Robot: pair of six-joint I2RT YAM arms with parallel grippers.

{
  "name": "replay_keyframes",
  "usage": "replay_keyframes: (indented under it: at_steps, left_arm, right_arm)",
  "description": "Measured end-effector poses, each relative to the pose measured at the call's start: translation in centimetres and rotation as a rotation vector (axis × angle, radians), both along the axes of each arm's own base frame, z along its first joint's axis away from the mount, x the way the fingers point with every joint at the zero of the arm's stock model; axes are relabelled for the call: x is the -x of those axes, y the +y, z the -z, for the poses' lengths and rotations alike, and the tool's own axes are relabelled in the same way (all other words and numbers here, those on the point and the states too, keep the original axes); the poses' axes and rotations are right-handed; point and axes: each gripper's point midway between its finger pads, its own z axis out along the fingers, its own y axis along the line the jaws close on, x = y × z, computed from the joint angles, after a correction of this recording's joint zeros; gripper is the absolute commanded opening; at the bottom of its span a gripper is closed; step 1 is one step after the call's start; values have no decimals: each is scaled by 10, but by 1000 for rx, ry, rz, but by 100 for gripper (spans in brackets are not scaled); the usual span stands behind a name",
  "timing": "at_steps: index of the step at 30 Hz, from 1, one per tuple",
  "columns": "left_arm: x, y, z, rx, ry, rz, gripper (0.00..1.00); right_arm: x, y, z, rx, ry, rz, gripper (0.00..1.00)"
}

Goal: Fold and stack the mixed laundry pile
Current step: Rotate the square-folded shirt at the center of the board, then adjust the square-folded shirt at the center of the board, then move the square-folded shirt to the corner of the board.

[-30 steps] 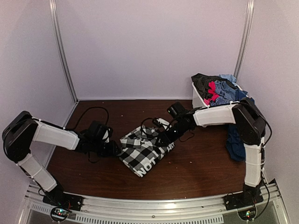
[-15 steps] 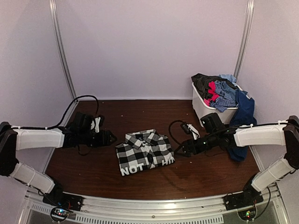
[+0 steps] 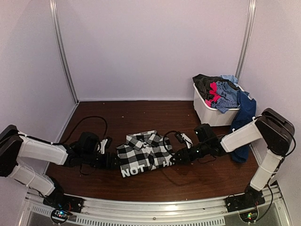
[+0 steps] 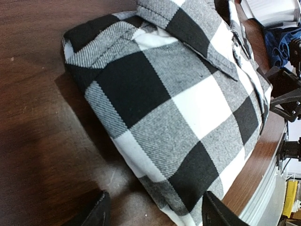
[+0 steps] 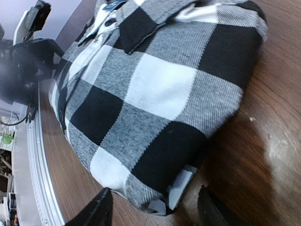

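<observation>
The black-and-white checked shirt (image 3: 145, 153) lies folded on the brown table, its white lettering along the near edge. My left gripper (image 3: 114, 161) is low at the shirt's left side, open, its fingertips (image 4: 96, 214) straddling the folded edge (image 4: 155, 141) without closing on it. My right gripper (image 3: 175, 159) is low at the shirt's right side, also open, fingertips (image 5: 211, 209) either side of the near corner of the fold (image 5: 155, 122). The remaining mixed laundry pile (image 3: 221, 92) fills the white bin, with a long navy piece (image 3: 241, 127) hanging over its side.
The white bin (image 3: 209, 112) stands at the back right by the wall. Black cables loop on the table behind each wrist. A metal rail (image 3: 155, 209) runs along the near edge. Walls enclose the table on three sides.
Both arms swung outward, letting the shirt settle flat and folded, then came back in low. Each gripper now sits open at one side edge of the shirt.
</observation>
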Motion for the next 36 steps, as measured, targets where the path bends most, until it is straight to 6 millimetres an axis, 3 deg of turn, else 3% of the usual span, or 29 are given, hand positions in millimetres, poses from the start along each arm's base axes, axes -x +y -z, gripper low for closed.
replay_keyframes:
  at_steps: [3, 8, 10, 13, 15, 17, 19, 21, 25, 28, 32, 34, 36]
  left_arm:
    - [-4, -2, 5, 4, 6, -20, 56]
    - [-16, -3, 10, -23, -1, -43, 25]
    - [-23, -1, 9, -38, -12, -60, 12]
    - [-34, 11, 7, -63, -27, -105, 1]
    - [-39, 22, 8, -86, -30, -131, 2]
    - [-42, 29, 9, -117, -30, -143, 15]
    - [-44, 31, 9, -143, -36, -133, 35]
    - [-47, 30, 3, -146, -57, -119, 49]
    - [-50, 26, -15, -119, -115, -99, 54]
    - [-57, 22, -24, -107, -146, -82, 55]
    - [-73, 10, -29, -94, -161, -69, 55]
    - [-82, 4, -26, -94, -154, -68, 55]
    - [-89, -1, -19, -99, -138, -64, 48]
  right_arm:
    - [-2, 11, 2, -32, 13, -33, 24]
    - [5, 21, -5, -45, 53, -72, 0]
    - [14, 22, -14, -41, 85, -77, 0]
    - [26, 22, -33, -58, 126, -74, 0]
    - [35, 21, -35, -72, 178, -75, 4]
    - [46, 16, -20, -47, 254, -70, 43]
    - [60, 6, 4, 15, 358, -62, 55]
    - [66, 7, 3, 8, 394, -90, 56]
    - [52, -2, -6, 29, 365, -50, 56]
    - [22, -13, -17, 29, 314, 26, 53]
    - [-31, -13, -36, 9, 203, 100, 48]
    - [-48, -8, -37, 8, 174, 112, 43]
    - [-61, -2, -30, 15, 168, 114, 38]
